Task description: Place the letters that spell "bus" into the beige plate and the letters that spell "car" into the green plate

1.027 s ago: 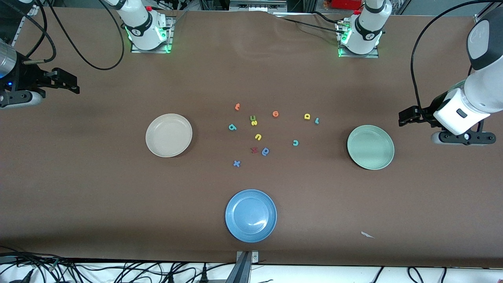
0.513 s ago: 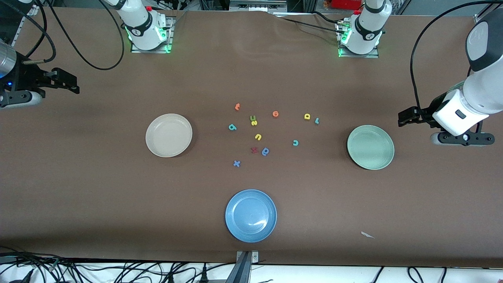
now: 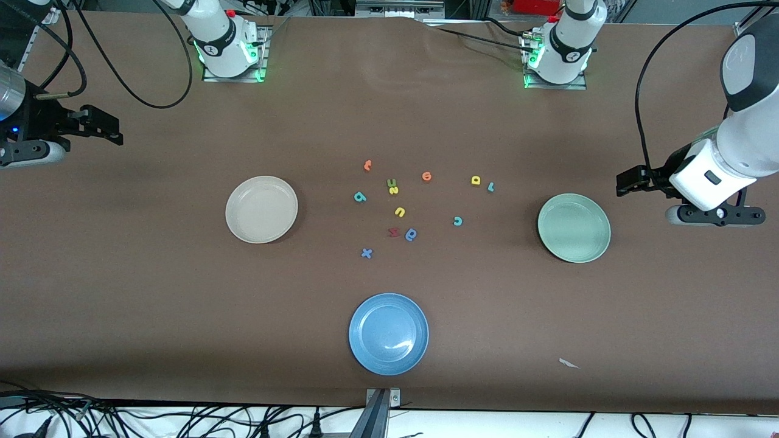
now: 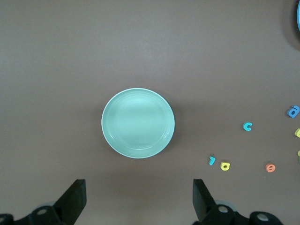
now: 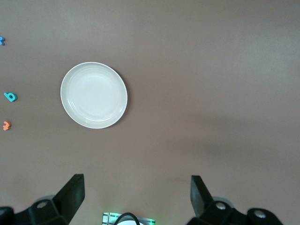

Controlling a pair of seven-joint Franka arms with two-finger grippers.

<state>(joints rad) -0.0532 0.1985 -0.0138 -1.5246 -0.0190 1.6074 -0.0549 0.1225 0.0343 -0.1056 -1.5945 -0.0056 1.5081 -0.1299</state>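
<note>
The beige plate (image 3: 261,209) (image 5: 93,95) and green plate (image 3: 574,227) (image 4: 138,123) both lie empty. Between them the letters are scattered flat: teal "b" (image 3: 359,196), yellow "u" (image 3: 399,212), yellow "s" (image 3: 394,190), teal "c" (image 3: 457,221), yellow "a" (image 3: 475,180) and teal "r" (image 3: 490,187). My left gripper (image 3: 631,181) (image 4: 138,197) hangs open and empty, high over the table by the green plate at the left arm's end. My right gripper (image 3: 102,128) (image 5: 137,194) hangs open and empty over the right arm's end.
A bright blue plate (image 3: 388,333) lies nearest the front camera. Other letters sit among the task's: orange ones (image 3: 367,165) (image 3: 426,176), a green one (image 3: 392,182), a red one (image 3: 394,232), a blue round one (image 3: 411,234), a blue "x" (image 3: 366,253). A paper scrap (image 3: 568,363) lies near the front edge.
The left arm's hand has not moved. The right arm, plates and letters have not moved.
</note>
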